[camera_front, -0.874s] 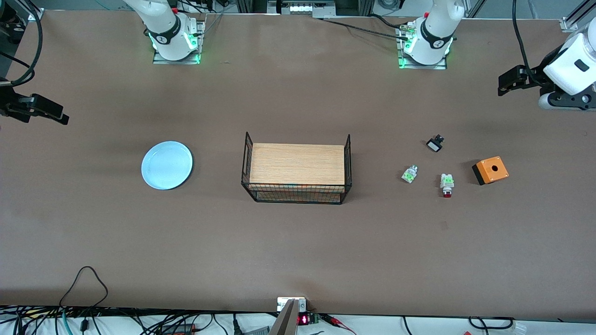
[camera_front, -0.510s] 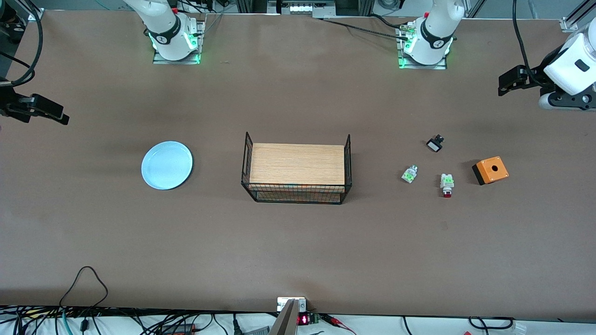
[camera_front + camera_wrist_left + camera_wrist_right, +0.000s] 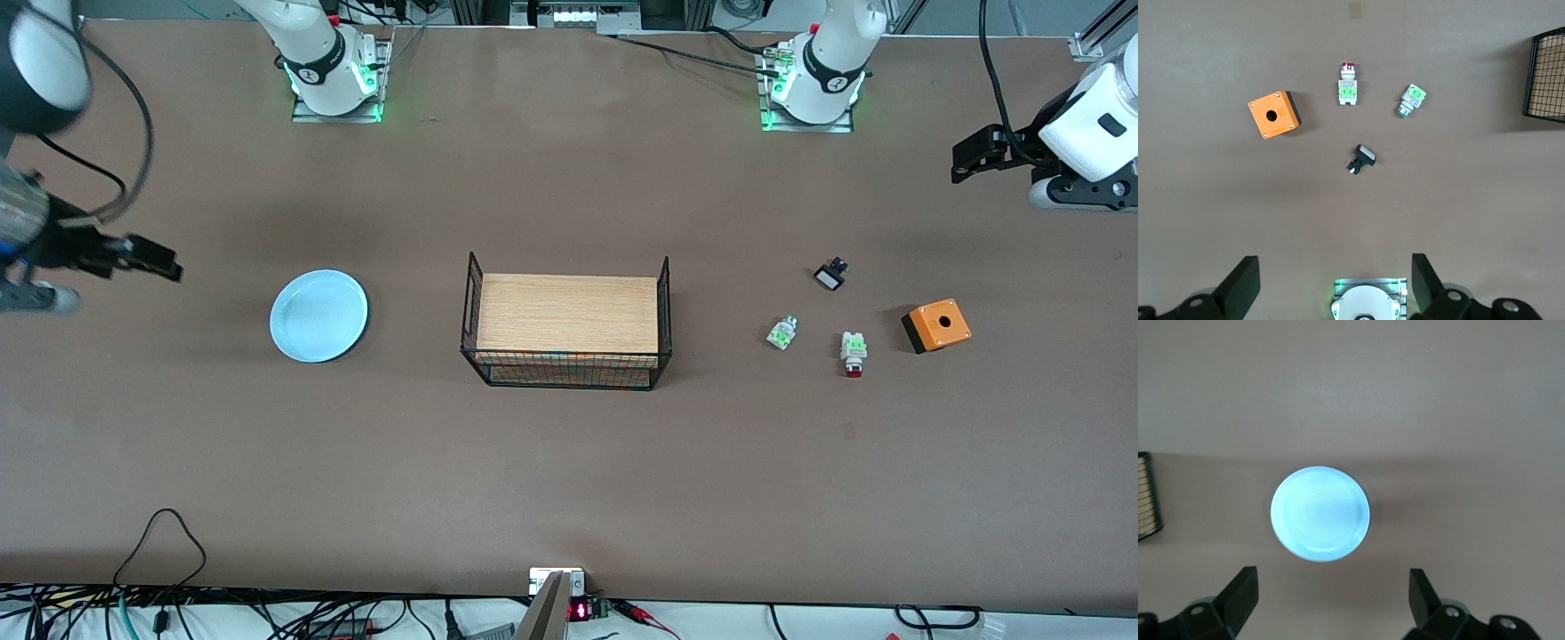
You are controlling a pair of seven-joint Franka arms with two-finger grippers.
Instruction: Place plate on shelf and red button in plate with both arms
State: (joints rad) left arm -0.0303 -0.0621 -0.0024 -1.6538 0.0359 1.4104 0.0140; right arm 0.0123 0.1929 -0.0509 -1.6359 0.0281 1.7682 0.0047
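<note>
Right claw (image 3: 147, 258): up in the air over the bench (image 3: 569, 489) at the right arm's end, fingers (image 3: 1238, 593) spread wide and holding nothing.
Plate (image 3: 318, 316): flat on the bench, between the right claw and the wire basket (image 3: 566, 322), well apart from both; in the right wrist view it (image 3: 1320, 513) sits just ahead of the spread fingers and a little off their midline.
Nearer arm for plate: the right, by my reading.
Left claw (image 3: 973, 153): over the left arm's end of the bench, fingers (image 3: 1241, 285) parted and empty; this arm looks to be waiting.
Red button (image 3: 853, 353): lying on its side, toward the left arm's end from the wire basket, well clear of it.
Long axis: runs toward the front camera, red cap (image 3: 853, 372) at the nearer end; the left wrist view shows the cap (image 3: 1348, 67) pointing away from the left claw.
Neighbours: a green-capped white-green piece (image 3: 781, 332) lies between the button and the basket; the orange box (image 3: 936, 325) lies toward the left arm's end; a small black part (image 3: 830, 275) is farther from the camera.
Nearer arm for button: the left.
</note>
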